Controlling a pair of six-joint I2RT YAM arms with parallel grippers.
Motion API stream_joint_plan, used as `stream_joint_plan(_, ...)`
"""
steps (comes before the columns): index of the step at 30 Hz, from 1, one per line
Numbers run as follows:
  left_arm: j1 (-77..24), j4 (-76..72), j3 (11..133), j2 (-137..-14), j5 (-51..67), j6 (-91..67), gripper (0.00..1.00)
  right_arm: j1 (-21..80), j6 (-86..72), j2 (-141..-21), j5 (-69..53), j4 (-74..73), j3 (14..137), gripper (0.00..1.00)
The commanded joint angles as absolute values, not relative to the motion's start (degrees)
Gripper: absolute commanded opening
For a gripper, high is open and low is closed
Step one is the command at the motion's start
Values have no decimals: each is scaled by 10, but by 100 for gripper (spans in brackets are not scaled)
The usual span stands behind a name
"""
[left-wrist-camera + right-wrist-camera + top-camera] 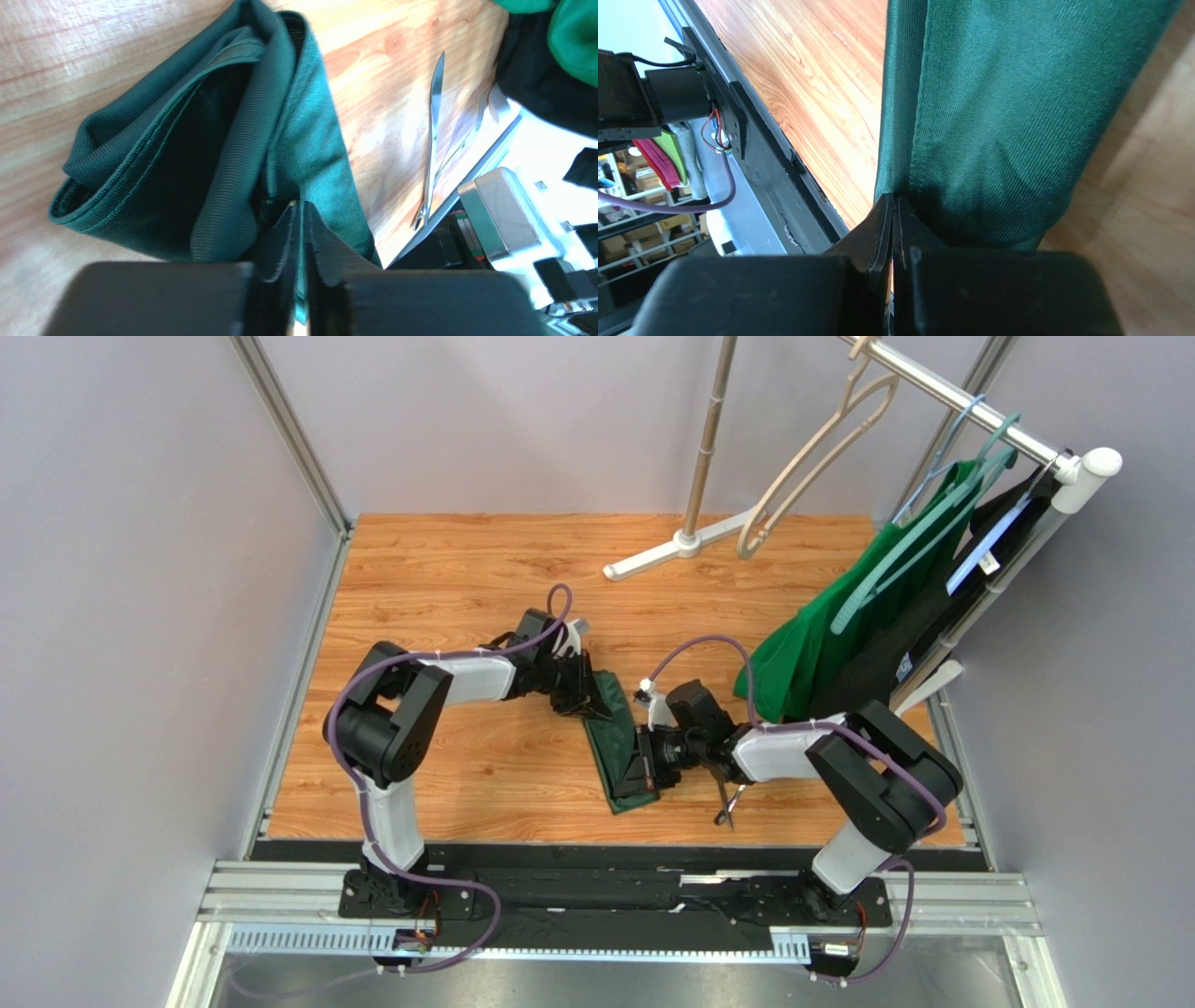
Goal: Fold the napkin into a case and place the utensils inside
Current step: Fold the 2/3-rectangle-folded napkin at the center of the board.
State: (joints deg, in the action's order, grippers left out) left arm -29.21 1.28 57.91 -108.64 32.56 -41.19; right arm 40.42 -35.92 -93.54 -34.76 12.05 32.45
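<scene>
The napkin [617, 745] (a narrow strip) is being folded, pinched at its ends by the left jaws and the right jaws. A release seems called for next, then the utensils [728, 808] gathered.

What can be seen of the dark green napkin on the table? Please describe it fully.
The napkin is dark green, ribbed, matte cloth, folded into a narrow strip of several loose layers. It lies slanted on the wooden table between the two arms. The left end effector pinches its far end and the right end effector grips it toward its near end, both closed on the cloth.
</scene>
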Motion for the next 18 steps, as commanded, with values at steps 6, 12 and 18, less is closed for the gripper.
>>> stream_joint_plan(6, -284, 196, 668, -939, 247, -320, 52, 405, -292, -839, -290, -38, 396, 1)
stream_joint_plan(12, -252, 257, 717, -967, 242, -284, 77, 403, -222, -885, -206, -112, 528, 16)
stream_joint_plan(18, -253, 280, 782, -1037, 247, -276, 75, 373, -210, -968, -150, -131, 620, 34)
